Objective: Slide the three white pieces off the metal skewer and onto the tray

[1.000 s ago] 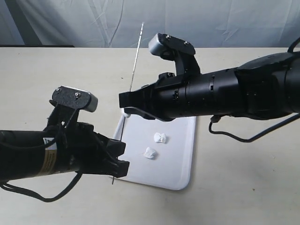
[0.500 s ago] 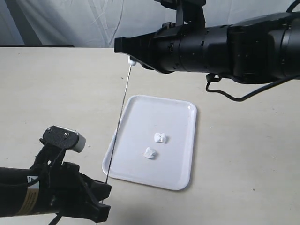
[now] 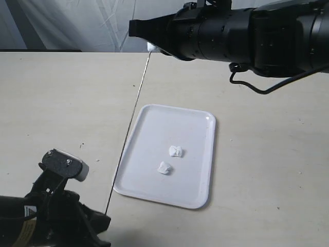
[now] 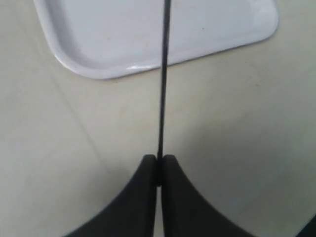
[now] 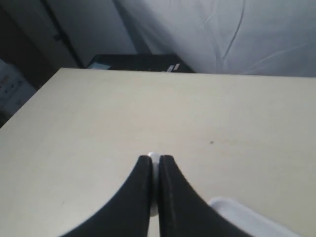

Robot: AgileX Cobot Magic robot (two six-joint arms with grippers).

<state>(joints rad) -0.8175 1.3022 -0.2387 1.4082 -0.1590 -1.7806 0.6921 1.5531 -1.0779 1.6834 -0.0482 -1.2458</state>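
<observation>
The metal skewer [image 3: 127, 134] slants above the table, from my left gripper [image 3: 105, 220] near the front left up to my right gripper [image 3: 148, 44] at the back. The left gripper [image 4: 159, 159] is shut on the skewer's [image 4: 163, 74] lower end. My right gripper [image 5: 155, 158] is shut on one white piece [image 5: 154, 157], which shows at the skewer's top end [image 3: 150, 48]. I cannot tell whether it is still threaded. Two white pieces [image 3: 176, 151] [image 3: 164, 168] lie on the tray [image 3: 195, 180], close together near its middle.
The tray's rim [image 4: 89, 69] lies just beyond the left fingertips. A tray corner [image 5: 237, 212] shows beside the right fingers. White cloth [image 3: 77, 25] hangs behind the table's far edge. The right arm's black body [image 3: 247, 36] spans the upper right.
The right gripper has slid up the skewer to its far end with the white piece. The left gripper has drawn the skewer's lower end back toward the near left.
</observation>
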